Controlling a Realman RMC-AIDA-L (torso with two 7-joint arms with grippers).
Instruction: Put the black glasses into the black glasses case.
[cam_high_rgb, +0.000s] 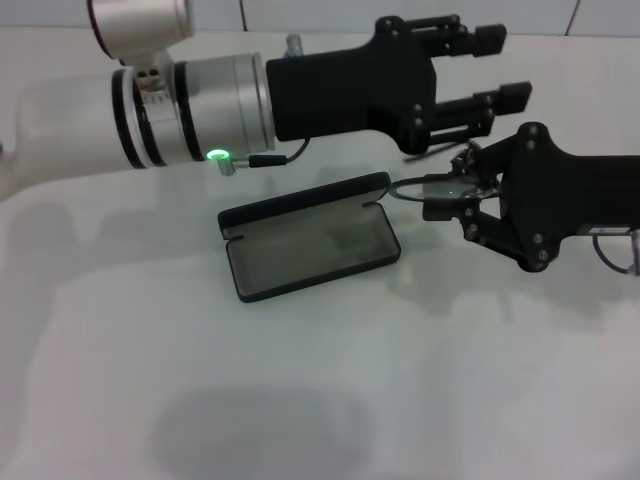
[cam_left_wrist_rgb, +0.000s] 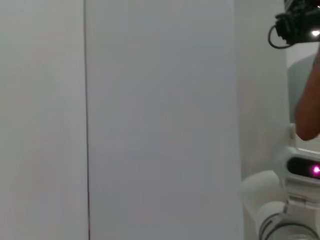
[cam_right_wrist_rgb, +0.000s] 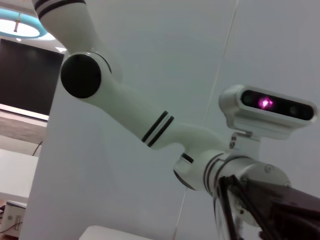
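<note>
The black glasses case (cam_high_rgb: 308, 238) lies open and flat on the white tabletop (cam_high_rgb: 320, 400), near the middle, its grey-lined tray facing up and its hinged lid tilted back toward the far edge. Just beyond the case's right end, the right gripper (cam_high_rgb: 452, 200) reaches in from the right edge of the tabletop and is closed on the black glasses (cam_high_rgb: 430, 186), holding them well above the surface. One oval lens and part of the thin frame show between the fingers and the case's right corner; the frame does not touch the case. Farther back, toward the far edge, the left gripper (cam_high_rgb: 505, 68) extends across from the left side, raised clear of the tabletop, fingers spread apart and holding nothing. The wrist views show mostly walls and robot parts.
</note>
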